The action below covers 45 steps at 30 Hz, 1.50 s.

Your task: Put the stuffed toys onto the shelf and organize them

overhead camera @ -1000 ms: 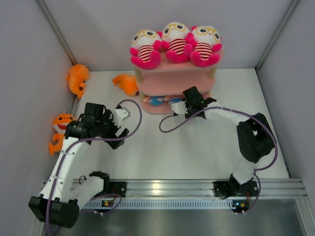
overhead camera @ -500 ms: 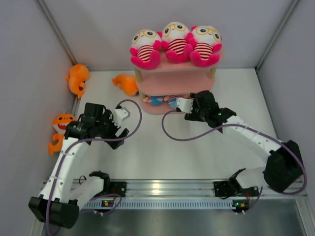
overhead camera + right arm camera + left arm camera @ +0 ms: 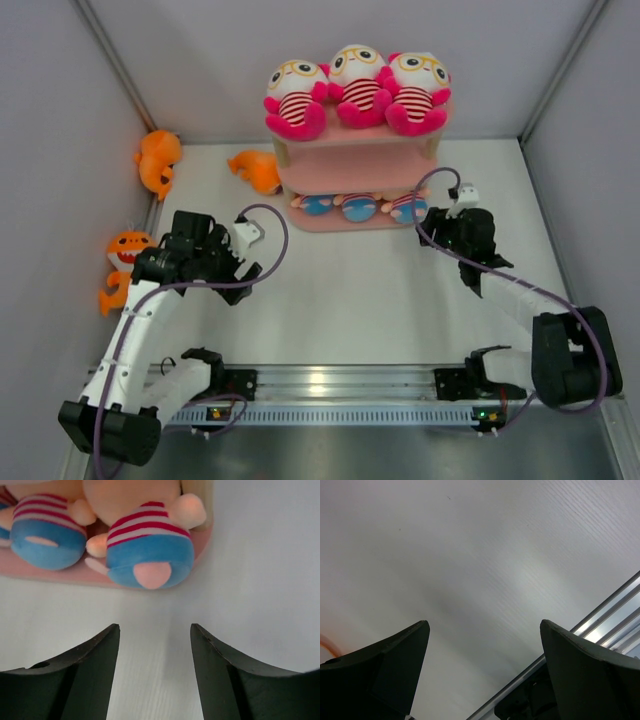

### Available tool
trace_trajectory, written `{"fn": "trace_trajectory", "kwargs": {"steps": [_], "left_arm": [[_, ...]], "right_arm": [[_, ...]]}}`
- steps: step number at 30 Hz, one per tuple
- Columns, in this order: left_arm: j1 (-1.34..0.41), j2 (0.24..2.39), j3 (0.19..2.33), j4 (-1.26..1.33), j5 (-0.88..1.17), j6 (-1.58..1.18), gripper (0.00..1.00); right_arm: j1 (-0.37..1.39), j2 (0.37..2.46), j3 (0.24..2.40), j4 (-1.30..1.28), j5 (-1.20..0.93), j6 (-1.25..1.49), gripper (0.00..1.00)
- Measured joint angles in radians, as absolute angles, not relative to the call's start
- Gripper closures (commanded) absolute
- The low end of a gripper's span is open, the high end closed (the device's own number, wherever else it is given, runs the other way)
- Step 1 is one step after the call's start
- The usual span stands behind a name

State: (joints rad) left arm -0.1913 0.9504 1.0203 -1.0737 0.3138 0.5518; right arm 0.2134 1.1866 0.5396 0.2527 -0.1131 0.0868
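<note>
The pink shelf [image 3: 350, 158] stands at the back middle. Three white-faced plushes with yellow glasses [image 3: 358, 88] sit in a row on its top board. Three blue-bodied dolls [image 3: 357, 208] lie on the bottom board; two of them show in the right wrist view [image 3: 149, 550]. Three orange sharks lie at the left: one by the shelf [image 3: 258, 170], one at the back wall [image 3: 158, 160], one against the left wall [image 3: 122, 265]. My right gripper [image 3: 434, 220] [image 3: 155, 630] is open and empty, just off the shelf's right end, facing the rightmost doll. My left gripper [image 3: 242, 268] [image 3: 485, 625] is open and empty over bare table.
Grey walls close in the table on the left, back and right. An aluminium rail [image 3: 340, 382] runs along the near edge by the arm bases and also shows in the left wrist view [image 3: 600, 615]. The shelf's middle board is partly hidden under the top board.
My right arm has pulled back from the middle of the shelf's bottom board and swung right to the shelf's right end. The left arm has not moved.
</note>
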Motion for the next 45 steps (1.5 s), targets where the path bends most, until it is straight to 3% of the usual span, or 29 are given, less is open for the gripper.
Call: {"fn": "trace_trajectory", "kwargs": {"steps": [11,19,22,26,29,34,39,45], "left_arm": [[-0.191,0.938,1.013,-1.073,0.294,0.552,0.02],[-0.191,0.943,1.013,-1.073,0.293,0.552,0.02],[-0.191,0.953,1.013,-1.073,0.292,0.552,0.02],[-0.19,0.961,1.013,-1.073,0.275,0.548,0.02],[-0.157,0.987,1.019,-1.074,0.268,0.542,0.02],[0.054,1.106,1.08,-1.062,0.294,0.55,0.02],[0.371,1.304,1.209,-1.034,0.337,0.56,0.05],[0.616,1.415,1.174,-0.92,0.207,0.626,0.08]], "right_arm": [[0.154,1.513,0.62,0.579,-0.137,0.455,0.52],[0.154,1.552,0.63,0.663,-0.153,0.534,0.52],[0.154,1.552,0.63,0.665,-0.163,0.537,0.45],[0.154,1.486,0.592,0.64,-0.118,0.536,0.25],[0.154,1.35,0.552,0.568,-0.068,0.528,0.25],[0.155,1.144,0.559,0.445,-0.033,0.448,0.25],[0.167,0.988,0.571,0.299,0.007,0.31,0.25],[0.19,0.885,0.57,0.237,0.031,0.194,0.25]]}}
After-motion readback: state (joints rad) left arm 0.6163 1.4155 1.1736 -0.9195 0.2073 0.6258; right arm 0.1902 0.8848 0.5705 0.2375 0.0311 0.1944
